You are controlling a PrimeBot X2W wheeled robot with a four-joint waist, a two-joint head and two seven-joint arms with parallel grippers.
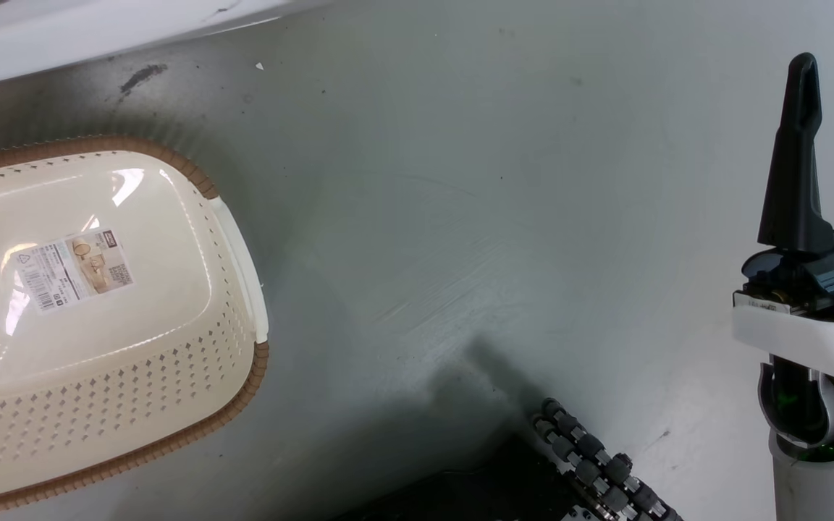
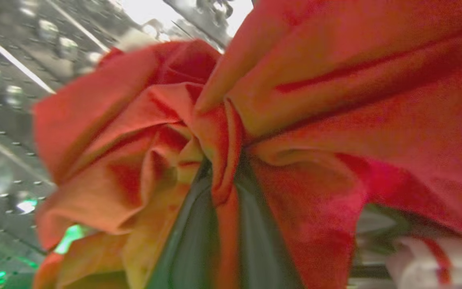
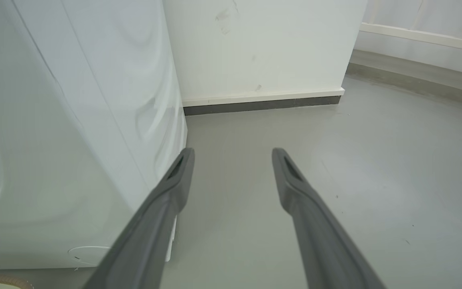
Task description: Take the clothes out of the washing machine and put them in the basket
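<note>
Left wrist view: found left gripper pinched tight on the clothes, a red fold squeezed between its two dark fingers. Noted fabric bunched, creases fanning out from the pinch toward the view's top; cannot tell its long axis. Observed a blurred white patch with a red stripe at lower right. Beyond, recorded the perforated steel drum close behind the fabric, placing the clothes inside the drum.

Right wrist view: found right gripper spread wide, holding nothing, poised over bare grey floor. Noted the washer, its white side panel just beside the finger at the view's left; cannot tell touching or apart. Farther off, noted a white wall with dark skirting.

Head view: logged a roller wheel of the robot's base at the bottom edge. Confirmed right gripper at the right edge, fingers upright in the view and parted. Found the basket on the floor at left, upright, mouth upward, empty, paper label on its base. Judged its long axis across the view, left to right, white handle at the right end, left end cut off by the frame. Noted a dark scuff past it, then the washer's white edge at top left.
</note>
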